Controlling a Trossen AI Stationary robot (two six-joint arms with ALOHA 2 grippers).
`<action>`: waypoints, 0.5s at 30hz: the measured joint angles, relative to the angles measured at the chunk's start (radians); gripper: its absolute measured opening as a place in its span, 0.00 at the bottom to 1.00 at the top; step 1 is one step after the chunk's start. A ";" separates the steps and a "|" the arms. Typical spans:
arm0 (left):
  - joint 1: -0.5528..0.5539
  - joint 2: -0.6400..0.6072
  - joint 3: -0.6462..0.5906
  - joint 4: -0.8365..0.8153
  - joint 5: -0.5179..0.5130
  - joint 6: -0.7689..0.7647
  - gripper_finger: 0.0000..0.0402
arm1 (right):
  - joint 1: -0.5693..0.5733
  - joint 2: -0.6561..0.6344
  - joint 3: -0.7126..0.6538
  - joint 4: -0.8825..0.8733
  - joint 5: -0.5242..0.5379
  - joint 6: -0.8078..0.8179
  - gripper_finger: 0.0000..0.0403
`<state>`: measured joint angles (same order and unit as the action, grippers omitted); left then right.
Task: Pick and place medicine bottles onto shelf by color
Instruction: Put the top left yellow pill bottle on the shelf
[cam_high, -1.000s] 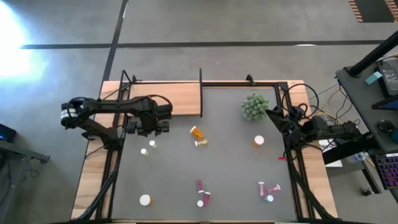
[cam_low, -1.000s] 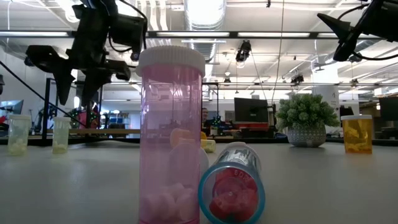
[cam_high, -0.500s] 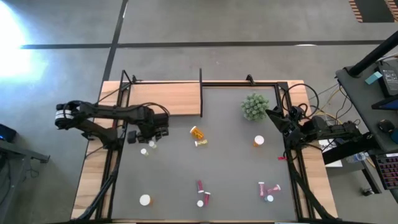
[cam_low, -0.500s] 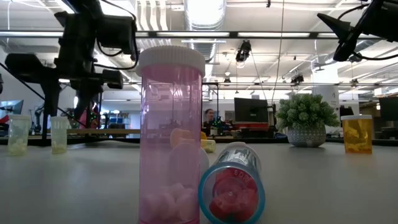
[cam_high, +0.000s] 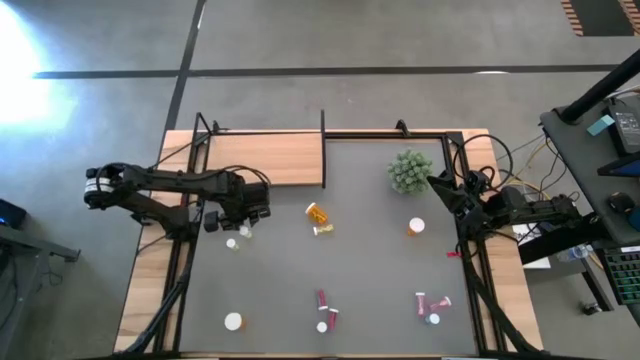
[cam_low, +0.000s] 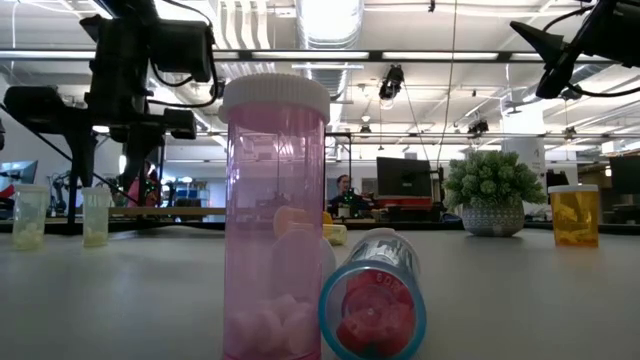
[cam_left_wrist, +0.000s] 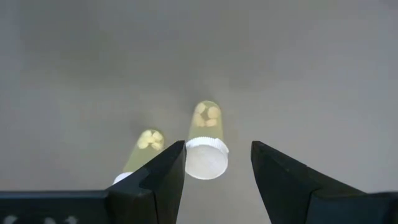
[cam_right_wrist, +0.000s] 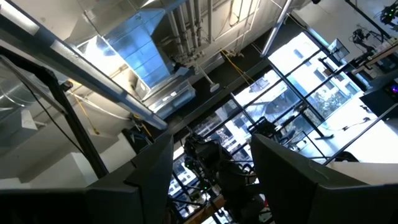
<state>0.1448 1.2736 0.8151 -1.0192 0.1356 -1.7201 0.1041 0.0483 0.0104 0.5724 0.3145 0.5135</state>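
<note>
1. We see our right gripper aimed upward at the building's ceiling, its two dark fingers parted with a clear gap.
2. Beyond the fingertips, a silvery ventilation duct runs under the roof, with a bundle of pipes beside it.
3. Between the fingers, a dark piece of equipment shows against bright, black-framed windows.

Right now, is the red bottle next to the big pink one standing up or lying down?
Lying down. The red bottle rests on its side, its round end facing the low camera, beside the upright pink bottle.
</note>
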 joint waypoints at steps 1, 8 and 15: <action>0.000 0.000 0.001 -0.001 -0.001 0.002 0.42 | 0.000 0.000 0.000 0.000 0.000 0.000 0.51; 0.000 -0.002 0.011 -0.002 -0.003 0.006 0.42 | 0.000 0.000 0.000 0.000 0.000 0.000 0.51; 0.000 -0.019 0.014 -0.013 0.008 0.006 0.42 | 0.000 0.000 0.000 0.000 0.000 0.000 0.51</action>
<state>0.1448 1.2542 0.8295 -1.0323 0.1436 -1.7145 0.1042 0.0486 0.0102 0.5724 0.3146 0.5134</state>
